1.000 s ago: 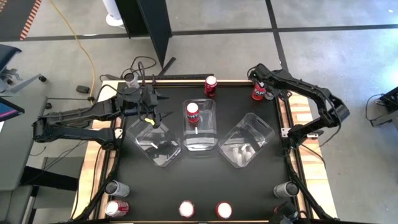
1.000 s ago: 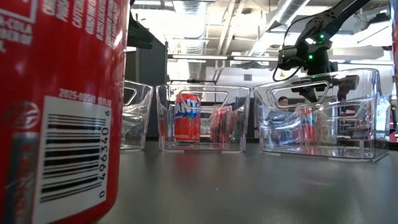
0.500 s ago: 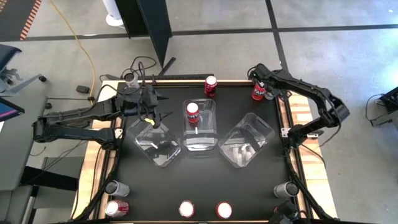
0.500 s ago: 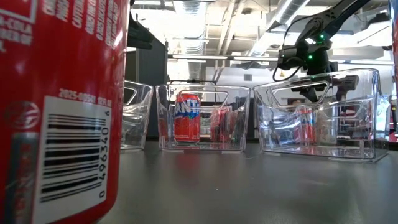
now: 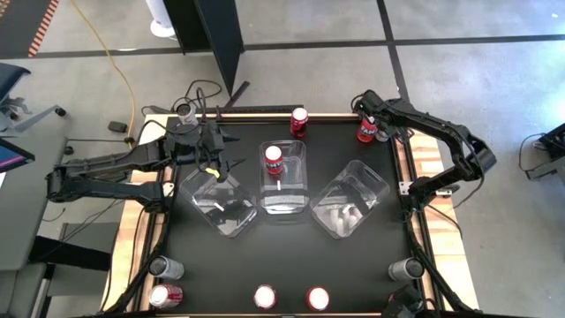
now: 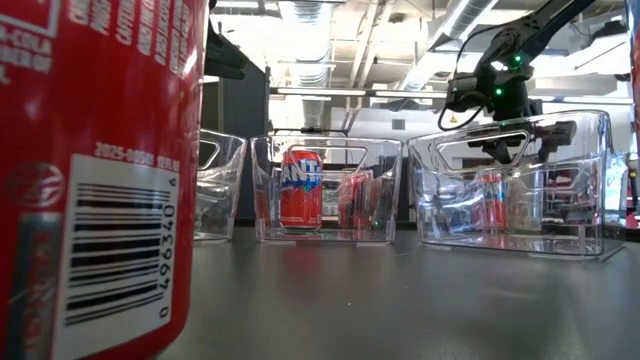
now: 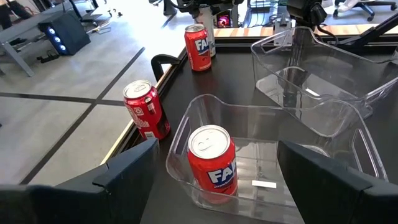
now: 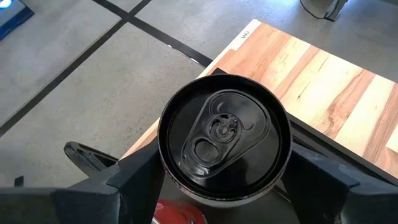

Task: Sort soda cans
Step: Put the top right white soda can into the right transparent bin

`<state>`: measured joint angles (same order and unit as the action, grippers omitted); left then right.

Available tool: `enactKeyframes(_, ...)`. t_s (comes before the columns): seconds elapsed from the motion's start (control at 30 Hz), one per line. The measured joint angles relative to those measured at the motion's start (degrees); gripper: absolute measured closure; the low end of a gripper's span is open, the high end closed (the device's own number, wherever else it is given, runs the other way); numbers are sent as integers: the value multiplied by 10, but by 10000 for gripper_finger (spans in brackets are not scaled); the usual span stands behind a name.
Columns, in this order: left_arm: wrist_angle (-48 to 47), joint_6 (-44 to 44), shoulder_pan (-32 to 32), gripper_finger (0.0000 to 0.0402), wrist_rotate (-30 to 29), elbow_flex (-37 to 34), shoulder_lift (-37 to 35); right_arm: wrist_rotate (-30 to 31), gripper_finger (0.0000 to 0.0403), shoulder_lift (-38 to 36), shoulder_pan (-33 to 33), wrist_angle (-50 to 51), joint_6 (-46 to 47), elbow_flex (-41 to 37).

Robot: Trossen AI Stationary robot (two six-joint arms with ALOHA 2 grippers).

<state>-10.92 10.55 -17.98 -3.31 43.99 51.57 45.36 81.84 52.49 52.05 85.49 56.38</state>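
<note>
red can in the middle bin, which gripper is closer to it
Left. The left gripper hovers just beside the middle bin holding the red can; the right gripper is over the table's far right corner, at a can with a black lid.

A grey concrete floor (image 5: 291, 62) is spreading out around the table, and dark tape lines (image 5: 353, 42) are crossing it in straight runs. A yellow cable (image 5: 124, 75) is snaking over the floor past a black panel (image 5: 216, 35) that is standing upright beside a white round base (image 5: 161, 26). At the far left a grey desk (image 5: 26, 203) is poking in. Across the room, ceiling pipes and ducts (image 6: 330, 40) are running overhead with strip lights (image 6: 320, 92) glowing beneath them. Pale wooden boards (image 8: 311, 81) are framing the table's edge, and office chairs (image 7: 354, 6) are sitting in the distance.
</note>
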Motion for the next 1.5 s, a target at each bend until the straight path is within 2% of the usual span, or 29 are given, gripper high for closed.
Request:
enactKeyframes(0.23, 0, 1, 0, 81, 0, 0, 0, -5, 91, 0, 0, -3, -12, 0)
enactKeyframes(0.5, 0, 2, 0, 81, 0, 0, 0, -6, 117, 0, -14, -2, -15, 0)
enactKeyframes(0.97, -1, 0, 0, 81, 0, 0, 0, -6, 122, 0, -36, 4, -21, 0)
enactKeyframes(1.5, -2, 0, 0, 81, 0, 0, 0, 34, 122, -1, -75, 32, -15, -1)
